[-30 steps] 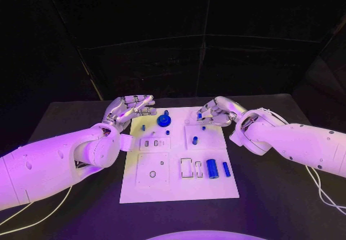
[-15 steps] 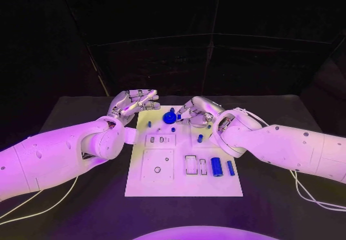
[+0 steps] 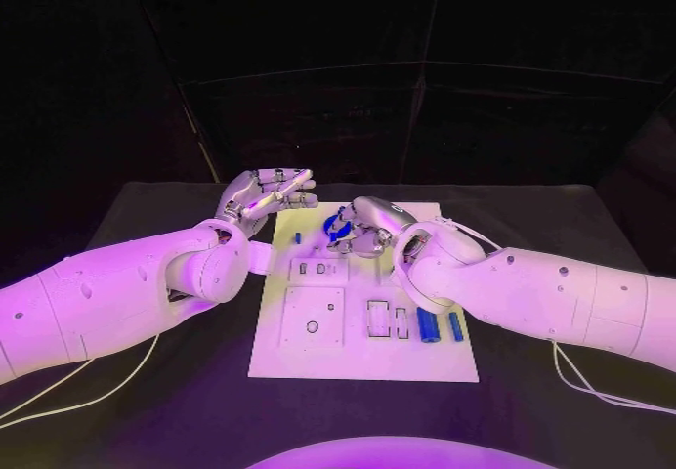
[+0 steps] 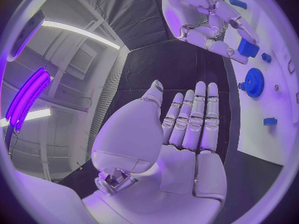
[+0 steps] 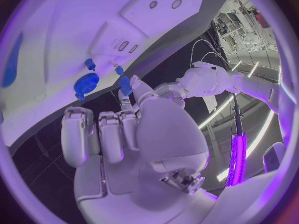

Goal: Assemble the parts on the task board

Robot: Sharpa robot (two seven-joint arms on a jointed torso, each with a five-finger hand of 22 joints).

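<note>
My right robot hand (image 3: pixel 369 227) sits over the far end of the task board (image 3: pixel 423 362), and it pinches a small blue block (image 5: pixel 125 85) between its fingertips; the right wrist view shows that piece held at the tips, with the other fingers curled beside it. The blue gear (image 3: pixel 335 228) stands on the board right next to those fingertips, on their left as I look down, so the held block is just beside the gear and above the board's far rows of sockets. I cannot tell which socket lies directly beneath the block. My left robot hand (image 3: pixel 265 195) hangs off the board's far left corner, above the black surface (image 3: pixel 155 391), holding nothing, with its fingers straight and close together in the left wrist view. The right hand is plainly the nearer one to the gear and to the holes around it. The block looks short and squarish, solid blue, with no clear long axis from here. Nearer to me on the board lie a blue cylinder (image 3: pixel 427 323) and a slimmer blue pin (image 3: pixel 455 326), side by side, both pointing away from me, well apart from either hand.
</note>
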